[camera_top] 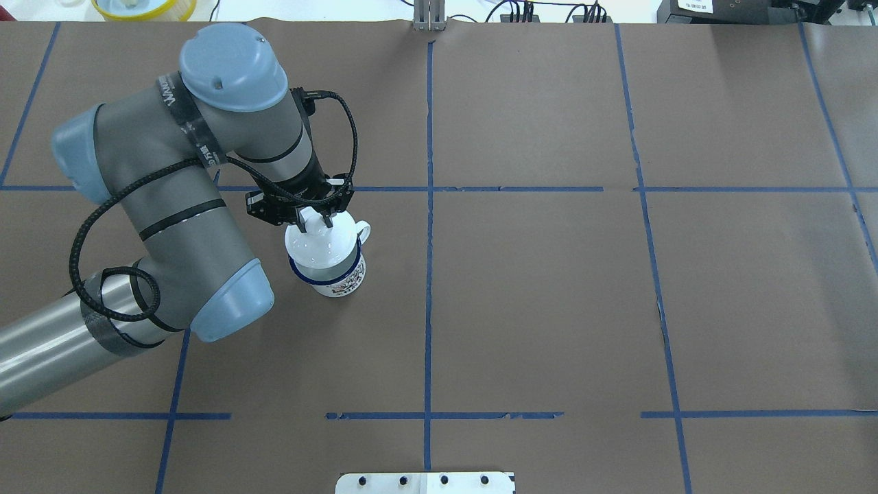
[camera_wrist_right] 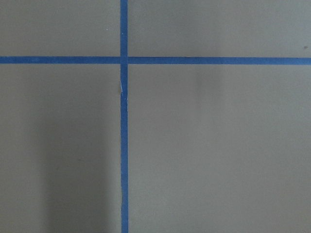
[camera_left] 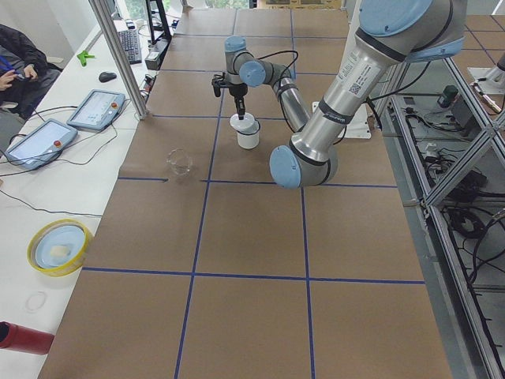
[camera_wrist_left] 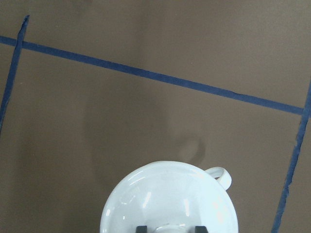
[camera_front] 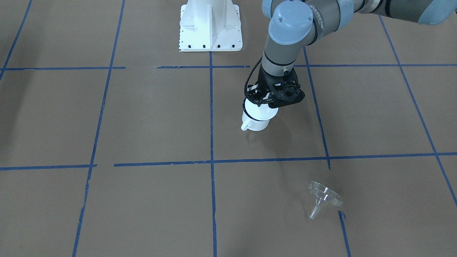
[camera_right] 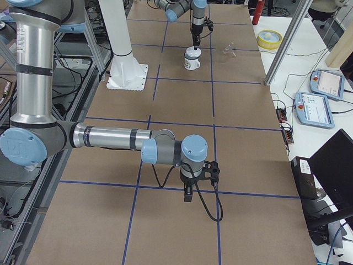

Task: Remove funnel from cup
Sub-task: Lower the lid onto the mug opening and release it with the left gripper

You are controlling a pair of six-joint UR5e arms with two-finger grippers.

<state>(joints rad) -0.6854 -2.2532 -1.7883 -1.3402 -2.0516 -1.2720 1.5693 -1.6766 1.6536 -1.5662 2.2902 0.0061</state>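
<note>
Overhead camera looks down from behind me; front camera faces me. These 2 views share the cup (camera_top: 339, 280).

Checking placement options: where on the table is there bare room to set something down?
The squares on the robot's right of the centre tape line are bare paper. So are those between the cup and the base plate. Crowded: around the cup, with the left gripper at its lid, and by the funnel.

Cup (camera_front: 255, 124) and funnel (camera_front: 325, 198) apart on the table (camera_front: 142, 125)
A lid (camera_top: 321, 245) hangs just over the cup, held by the left gripper (camera_top: 314, 218); the funnel lies on its side, farther from the robot's base and toward its left.
</note>
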